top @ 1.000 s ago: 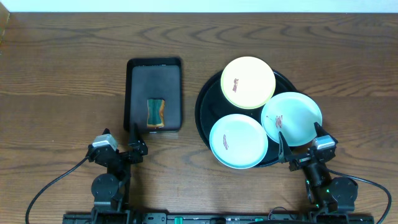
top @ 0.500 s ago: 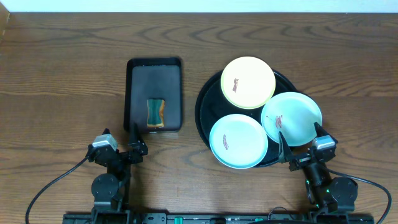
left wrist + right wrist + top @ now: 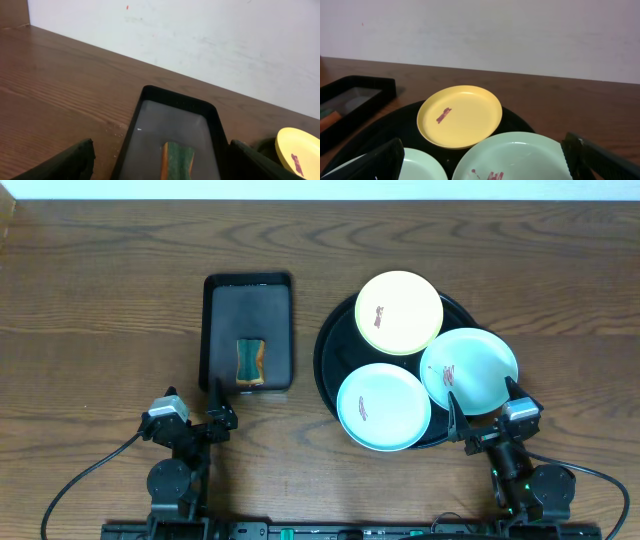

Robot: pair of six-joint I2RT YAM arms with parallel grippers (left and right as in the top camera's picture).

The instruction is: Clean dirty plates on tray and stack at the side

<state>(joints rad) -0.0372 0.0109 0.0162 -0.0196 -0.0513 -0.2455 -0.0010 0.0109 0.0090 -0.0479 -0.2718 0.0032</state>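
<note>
The round black tray (image 3: 334, 343) holds three plates, each with a red smear: a pale yellow plate (image 3: 399, 312) at the back, a mint-blue plate (image 3: 384, 407) at the front and a second mint-blue plate (image 3: 469, 370) at the right. My right gripper (image 3: 484, 412) is open and empty at the tray's near right edge; its view shows the yellow plate (image 3: 459, 115) and the right mint plate (image 3: 515, 155). My left gripper (image 3: 190, 402) is open and empty, just in front of the rectangular tray.
A smaller rectangular black tray (image 3: 248, 300) left of the round tray holds a green and orange sponge (image 3: 249, 361), also in the left wrist view (image 3: 176, 160). A white wall stands behind the table.
</note>
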